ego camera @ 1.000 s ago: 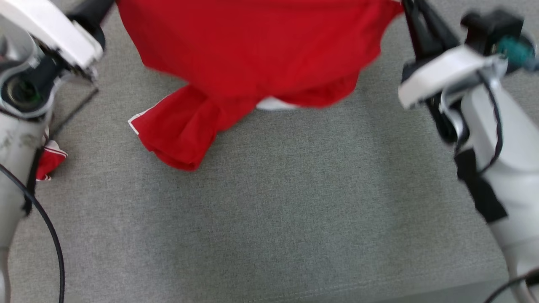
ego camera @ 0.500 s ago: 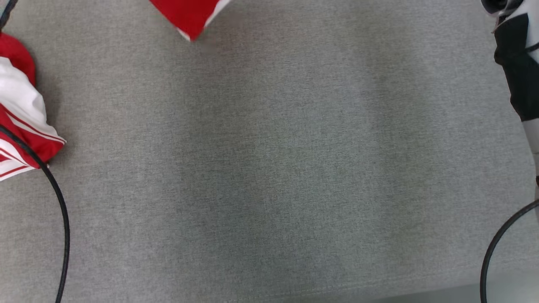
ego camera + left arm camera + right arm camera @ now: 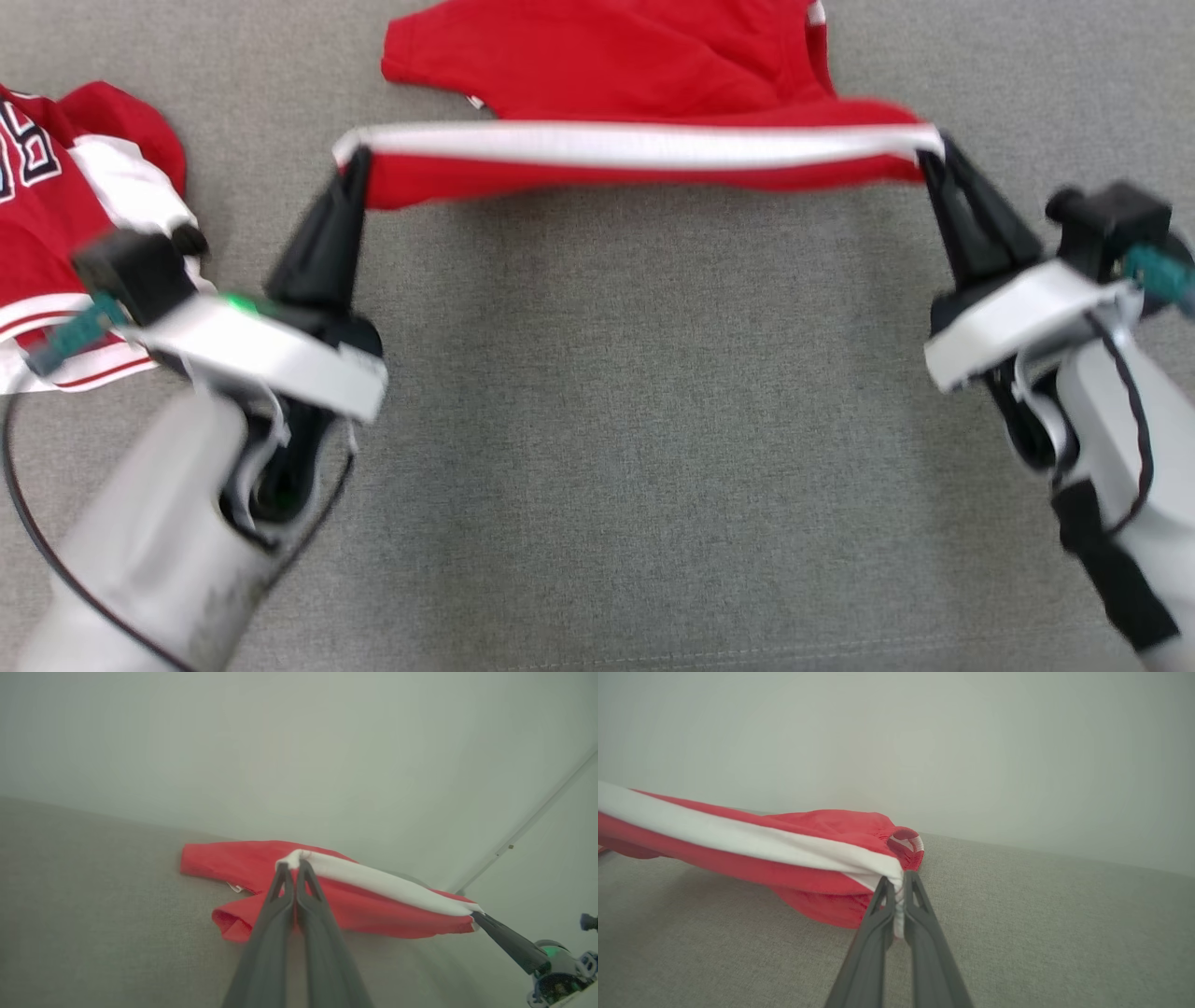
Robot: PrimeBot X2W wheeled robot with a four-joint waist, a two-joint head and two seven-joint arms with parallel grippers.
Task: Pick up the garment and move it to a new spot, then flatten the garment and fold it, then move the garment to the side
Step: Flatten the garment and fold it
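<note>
The garment (image 3: pixel 616 70) is red with a white stripe (image 3: pixel 644 145) along its near edge, lying at the far middle of the grey surface. My left gripper (image 3: pixel 355 157) is shut on the stripe's left end. My right gripper (image 3: pixel 934 147) is shut on its right end, so the stripe is stretched taut between them, lifted a little. In the left wrist view the closed fingers (image 3: pixel 293 868) pinch the white edge of the garment (image 3: pixel 359 905). The right wrist view shows its fingers (image 3: pixel 899 884) clamped on the garment (image 3: pixel 784 858), whose far part rests on the surface.
A second red and white garment (image 3: pixel 65 215) with black numbers lies crumpled at the far left, beside my left arm. The grey fabric surface (image 3: pixel 635 420) stretches open in front. A pale wall (image 3: pixel 896 742) stands behind the surface.
The head camera has hardly moved between frames. The garment hung bunched from high-held grippers a second ago; now it lies low with its white-striped edge stretched between both grippers.
</note>
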